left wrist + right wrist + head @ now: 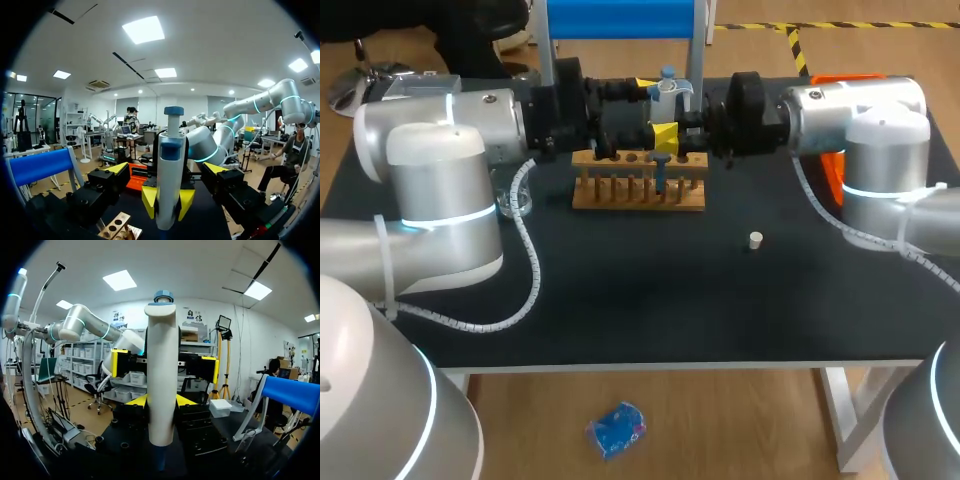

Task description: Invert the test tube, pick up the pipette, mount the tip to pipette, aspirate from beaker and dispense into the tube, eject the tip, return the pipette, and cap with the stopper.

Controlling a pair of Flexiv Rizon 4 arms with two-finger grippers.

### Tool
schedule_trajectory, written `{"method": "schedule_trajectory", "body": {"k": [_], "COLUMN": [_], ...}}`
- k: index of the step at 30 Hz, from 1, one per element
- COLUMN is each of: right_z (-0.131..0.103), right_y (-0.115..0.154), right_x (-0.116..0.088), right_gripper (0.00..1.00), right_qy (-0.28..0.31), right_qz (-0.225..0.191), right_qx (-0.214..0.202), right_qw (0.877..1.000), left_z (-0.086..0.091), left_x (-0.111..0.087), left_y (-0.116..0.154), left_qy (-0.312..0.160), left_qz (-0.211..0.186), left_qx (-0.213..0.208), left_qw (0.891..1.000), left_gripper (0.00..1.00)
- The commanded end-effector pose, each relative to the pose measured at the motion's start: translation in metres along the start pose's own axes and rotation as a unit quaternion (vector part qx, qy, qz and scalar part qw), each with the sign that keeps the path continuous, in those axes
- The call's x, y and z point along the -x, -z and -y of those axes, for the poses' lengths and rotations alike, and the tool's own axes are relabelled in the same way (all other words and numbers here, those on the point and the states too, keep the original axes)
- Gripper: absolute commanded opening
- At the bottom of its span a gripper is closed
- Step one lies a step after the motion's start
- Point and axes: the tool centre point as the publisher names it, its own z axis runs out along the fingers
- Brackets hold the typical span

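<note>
Our 2 arms meet in the upper middle of the head view. The left arm (440,150) comes in from the left edge and the right arm (860,130) from the right, with their wrists facing each other above the wooden rack (638,195).

The pipette (161,370) stands upright between them, its blue knob on top. Our right gripper (161,401) is clenched on it: in the right wrist view its 2 yellow tips press the white body from both sides, low down. Our left gripper (166,168) is released. In the left wrist view its 2 fingers (117,169) stand wide apart, 1 on each side of the pipette, and neither touches it.

In the head view the rack sits just below the grippers, on the upper middle of the black table (640,300), with a row of holes along its top bar. A blue shaft (661,168) shows before the rack's right half, in line under the pipette; we cannot tell whether it touches the rack.

The white stopper (755,240) lies alone right of centre, well apart from the rack. A clear glass vessel (515,200) stands left of the rack, partly hidden by the left arm. An orange box (833,170) shows at the right, behind the right arm. A blue-barred stand (620,18) rises at the top edge, behind the grippers.
</note>
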Motion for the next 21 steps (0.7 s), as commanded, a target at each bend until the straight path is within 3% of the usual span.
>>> {"method": "schedule_trajectory", "body": {"k": [1,4,5,6,16,18,19,20,21], "right_z": [0.001,0.0011,0.0012,0.0012,0.0006,0.0004,0.0004,0.0004,0.0003], "right_y": [0.0008,0.001,0.0011,0.0011,0.0013,0.0015,0.0015,0.0016,0.0016], "right_x": [0.0009,0.0008,0.0008,0.0009,0.0012,0.0014,0.0014,0.0014,0.0015], "right_gripper": [0.0,0.0,0.0,0.0,0.0,0.0,0.0,0.0,0.0], "right_qy": [-0.001,-0.002,-0.002,-0.002,-0.003,-0.004,-0.004,-0.004,-0.004], "right_qz": [-0.001,-0.001,-0.001,-0.001,-0.004,-0.003,-0.003,-0.003,-0.003], "right_qx": [0.0,0.0,0.0,0.0,0.0,0.001,0.001,0.001,0.001], "right_qw": [1.0,1.0,1.0,1.0,1.0,1.0,1.0,1.0,1.0], "left_z": [-0.0013,-0.0013,-0.0013,-0.0013,-0.001,-0.001,-0.0009,-0.0009,-0.0009], "left_x": [0.0012,0.0013,0.0014,0.0014,0.0016,0.0012,0.0012,0.0013,0.0013], "left_y": [-0.0005,-0.0004,-0.0003,-0.0003,-0.0023,-0.0038,-0.0042,-0.0045,-0.0047], "left_qy": [0.0,0.0,0.0,0.0,0.002,0.003,0.003,0.003,0.003], "left_qz": [-0.001,-0.001,-0.002,-0.002,-0.009,-0.012,-0.014,-0.014,-0.015], "left_qx": [-0.002,-0.002,-0.002,-0.002,0.001,0.0,0.001,0.001,0.001], "left_qw": [1.0,1.0,1.0,1.0,1.0,1.0,1.0,1.0,1.0], "left_gripper": [0.75,0.62,0.47,0.44,0.4,0.36,0.3,0.11,0.0]}}
